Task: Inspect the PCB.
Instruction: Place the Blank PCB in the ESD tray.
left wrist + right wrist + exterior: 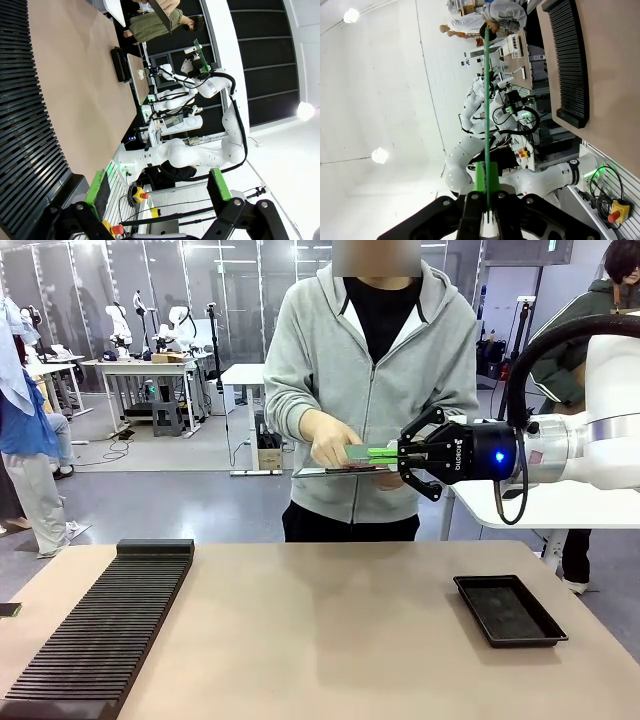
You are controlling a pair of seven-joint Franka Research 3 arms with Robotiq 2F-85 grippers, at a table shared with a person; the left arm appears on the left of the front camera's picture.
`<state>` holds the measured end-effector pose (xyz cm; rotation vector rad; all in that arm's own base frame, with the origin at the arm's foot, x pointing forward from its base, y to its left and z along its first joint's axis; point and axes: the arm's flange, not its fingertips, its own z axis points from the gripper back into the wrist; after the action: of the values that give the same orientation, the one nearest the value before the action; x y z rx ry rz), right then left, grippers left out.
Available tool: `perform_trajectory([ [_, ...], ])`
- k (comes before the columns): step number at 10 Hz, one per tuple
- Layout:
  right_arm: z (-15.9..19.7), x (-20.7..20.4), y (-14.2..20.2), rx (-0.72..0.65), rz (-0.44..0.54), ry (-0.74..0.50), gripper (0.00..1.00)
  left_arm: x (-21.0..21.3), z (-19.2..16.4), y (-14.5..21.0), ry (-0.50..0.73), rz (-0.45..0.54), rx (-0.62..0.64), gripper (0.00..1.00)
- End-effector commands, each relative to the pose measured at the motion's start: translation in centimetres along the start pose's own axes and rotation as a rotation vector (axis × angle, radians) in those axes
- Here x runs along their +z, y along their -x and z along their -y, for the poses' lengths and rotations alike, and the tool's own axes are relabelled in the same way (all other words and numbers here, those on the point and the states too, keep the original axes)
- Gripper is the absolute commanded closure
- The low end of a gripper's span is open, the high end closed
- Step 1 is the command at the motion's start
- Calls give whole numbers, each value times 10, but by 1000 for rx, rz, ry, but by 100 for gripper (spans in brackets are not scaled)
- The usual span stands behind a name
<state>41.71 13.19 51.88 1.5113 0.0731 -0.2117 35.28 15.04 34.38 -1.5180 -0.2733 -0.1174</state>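
Green, thin flat PCB pinched edgewise in right claw; left claw spread.

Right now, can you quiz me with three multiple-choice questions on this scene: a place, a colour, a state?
1. Where is the black tray? A. On the table, at the robot's right. B. On the floor. C. Hung on a wall.
2. What colour is the PCB? A. Red. B. Green. C. White.
3. What is the right pincer doing? A. Standing open. B. Shut on nothing. C. Shut on the PCB.
Answers: 1 A, it lies on the table at that side; 2 B, its face shows green; 3 C, it clamps the board's edge.
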Motion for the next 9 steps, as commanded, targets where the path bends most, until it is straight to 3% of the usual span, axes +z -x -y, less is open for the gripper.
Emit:
perform_trajectory([
  [1,6,7,-2,19,-2,35,97,1,1,1,-4,-3,3,0],
  [5,28,86,-9,105,-1,217,97,1,1,1,-4,-3,3,0],
  [7,53,130,-14,124,-50,308,97,1,1,1,-4,-3,3,0],
  [9,77,166,-19,162,-29,372,97,1,1,1,-4,-3,3,0],
])
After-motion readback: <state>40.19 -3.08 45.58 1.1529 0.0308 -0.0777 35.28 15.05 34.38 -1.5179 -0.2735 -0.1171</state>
